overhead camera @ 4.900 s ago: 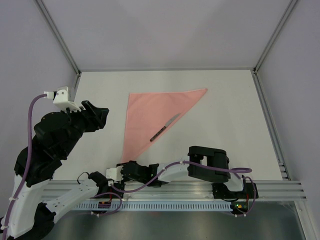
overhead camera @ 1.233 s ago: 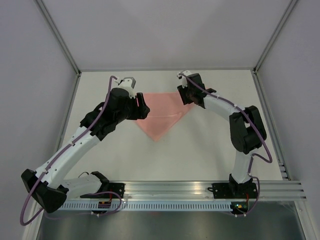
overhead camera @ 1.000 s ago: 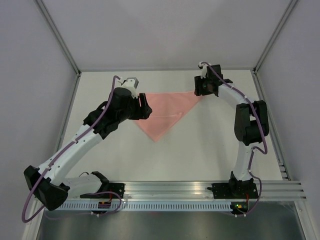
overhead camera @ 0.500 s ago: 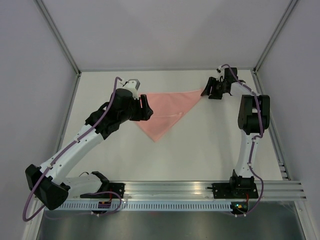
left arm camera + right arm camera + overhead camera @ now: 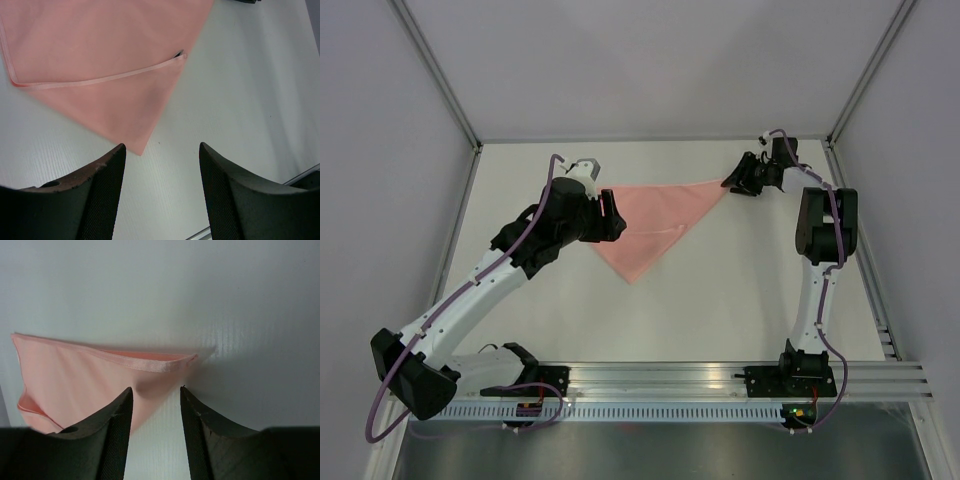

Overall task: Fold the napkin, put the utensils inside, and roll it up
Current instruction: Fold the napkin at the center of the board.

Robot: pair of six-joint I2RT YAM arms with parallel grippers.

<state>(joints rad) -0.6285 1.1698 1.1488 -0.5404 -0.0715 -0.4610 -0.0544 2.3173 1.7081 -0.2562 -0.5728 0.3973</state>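
Top view: napkin point(image 5: 650, 215) folded to a pale pink triangle, flat on the far half of the white table point(image 5: 720, 290), long edge toward the back wall, point toward the arm bases. Left gripper point(image 5: 608, 217) over the triangle's left part, hiding that corner; right gripper point(image 5: 735, 183) at the right corner.

Left wrist view: left gripper point(image 5: 161, 147) partly open, holding nothing, with bare table between its dark fingers point(image 5: 107, 175). Ahead of them, the napkin point(image 5: 100, 45) with its lower point just in front of the gap. Shows a narrow hem running across the cloth, and a small dark tip point(image 5: 179, 53) at the hem's right end, too small to identify.

Right wrist view: right gripper point(image 5: 155, 390) with jaws parted, straddling the napkin point(image 5: 75, 375) just short of its right corner, not pinched shut on the cloth. Shows the doubled edge slightly lifted off the table.
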